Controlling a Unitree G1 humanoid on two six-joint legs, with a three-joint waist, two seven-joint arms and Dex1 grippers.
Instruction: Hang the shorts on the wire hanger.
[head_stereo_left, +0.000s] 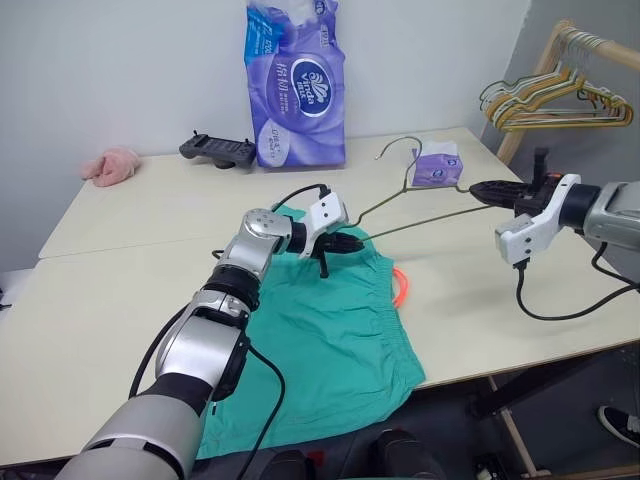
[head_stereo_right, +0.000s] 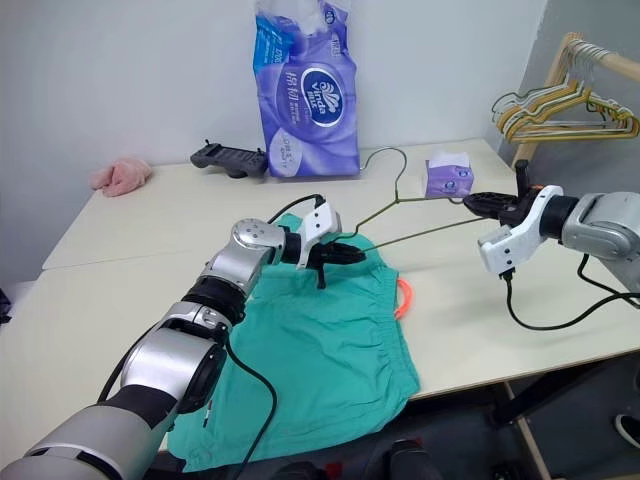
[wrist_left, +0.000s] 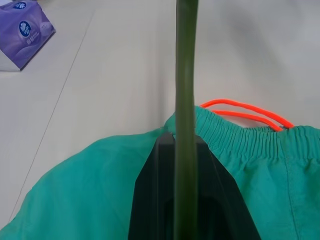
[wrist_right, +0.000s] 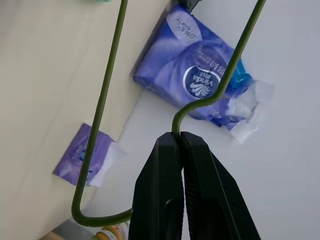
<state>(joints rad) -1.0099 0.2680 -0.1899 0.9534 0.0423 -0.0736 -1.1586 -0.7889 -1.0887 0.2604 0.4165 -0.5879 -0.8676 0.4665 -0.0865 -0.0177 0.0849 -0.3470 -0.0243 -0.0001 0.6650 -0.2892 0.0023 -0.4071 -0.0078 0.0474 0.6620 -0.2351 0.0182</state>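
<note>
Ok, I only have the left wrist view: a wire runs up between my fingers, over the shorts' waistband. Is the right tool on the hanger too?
Observer: Yes. The right tool is shut on the hanger at its opposite corner, clear of the table.
Operator: Where's the hook?
Observer: The hook points away from you, beside the small tissue box.
Operator: And how do the shorts lie?
Observer: The shorts lie flat, waistband under your left tool, legs pointing left, near side drooping over the table's near edge.
</note>
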